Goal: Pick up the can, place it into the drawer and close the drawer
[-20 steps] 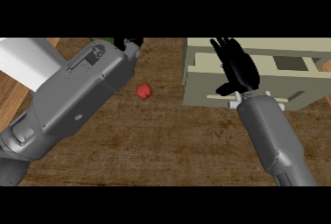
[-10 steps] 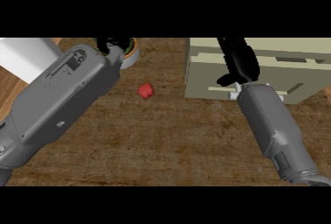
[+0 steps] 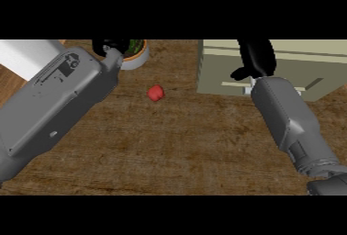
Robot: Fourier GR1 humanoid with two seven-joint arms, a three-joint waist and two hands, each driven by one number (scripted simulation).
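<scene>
Where right robot hand (image 3: 256,58) overlies drawer (image 3: 305,57), fingertips (image 3: 252,46) cut off.

The flat wooden counter (image 3: 176,151) is mid-brown with a fine, darker streaked grain. At the far right, the boxy pale beige drawer cabinet (image 3: 298,53) has a lighter cream top and paler strips on its front. The black right hand (image 3: 256,57) shows dark against it, and the right forearm (image 3: 291,119) is plain grey. The broad left forearm (image 3: 58,105) is the same grey with small darker markings, ending in the black left hand (image 3: 105,46). Far left of centre, a round white container (image 3: 139,58) is dark green inside. A small red lump (image 3: 155,93) lies nearer. In the far left corner, a white slab (image 3: 24,55) borders lighter orange-brown planks (image 3: 10,85).
</scene>
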